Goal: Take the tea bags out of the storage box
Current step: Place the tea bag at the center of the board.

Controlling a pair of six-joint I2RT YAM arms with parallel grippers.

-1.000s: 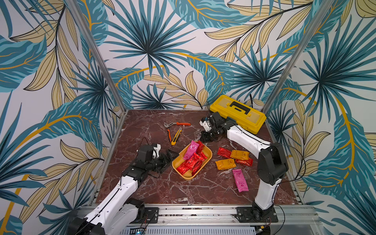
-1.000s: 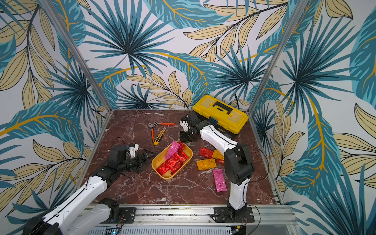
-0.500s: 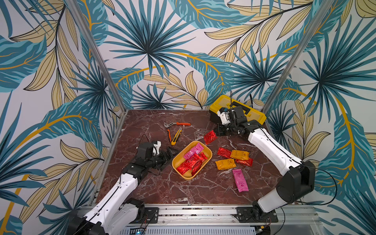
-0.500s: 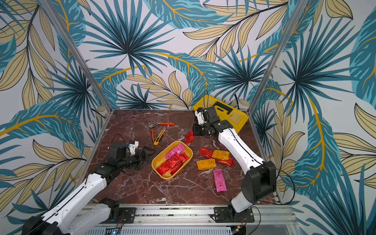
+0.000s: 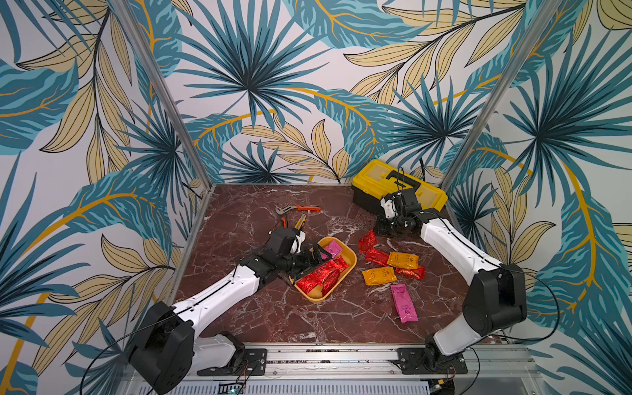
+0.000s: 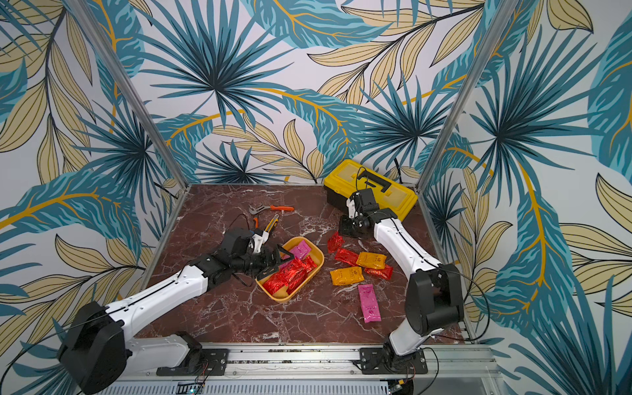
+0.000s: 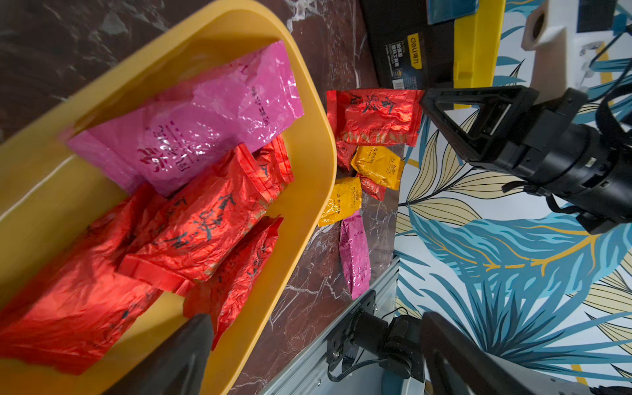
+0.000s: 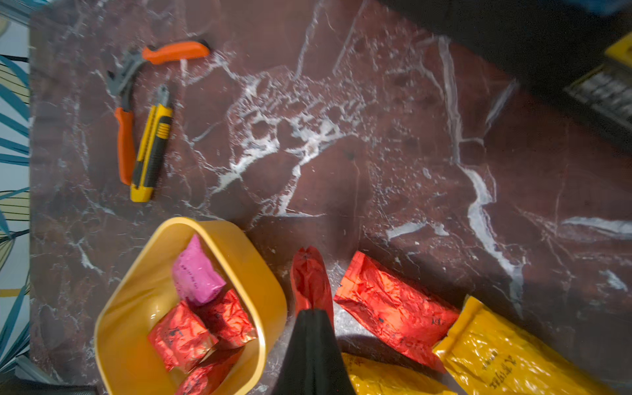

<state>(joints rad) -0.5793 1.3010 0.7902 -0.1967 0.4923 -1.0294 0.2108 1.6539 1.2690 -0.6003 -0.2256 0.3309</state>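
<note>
The yellow storage box (image 5: 353,264) (image 6: 320,261) sits mid-table, holding a pink tea bag (image 5: 331,248) and several red tea bags (image 5: 321,273) (image 7: 205,222). My left gripper (image 5: 309,263) (image 7: 314,319) hangs open at the box's left rim, its fingers (image 7: 178,359) over the red bags and gripping nothing. My right gripper (image 5: 377,233) (image 8: 313,311) is shut on a red tea bag (image 5: 367,241) (image 8: 309,280), held by its edge low over the table right of the box. Two orange bags (image 5: 403,260), two red bags (image 5: 376,256) and a pink bag (image 5: 403,302) lie loose there.
A yellow-and-black toolbox (image 5: 400,186) stands at the back right, just behind my right wrist. Orange-handled pliers (image 5: 301,208) and a yellow utility knife (image 5: 300,221) lie behind the box. Patterned walls close in the marble table (image 5: 273,318) on three sides.
My left gripper has reached right, from beside the box to over its left rim. My right gripper has carried the red tea bag right toward the loose bags.
</note>
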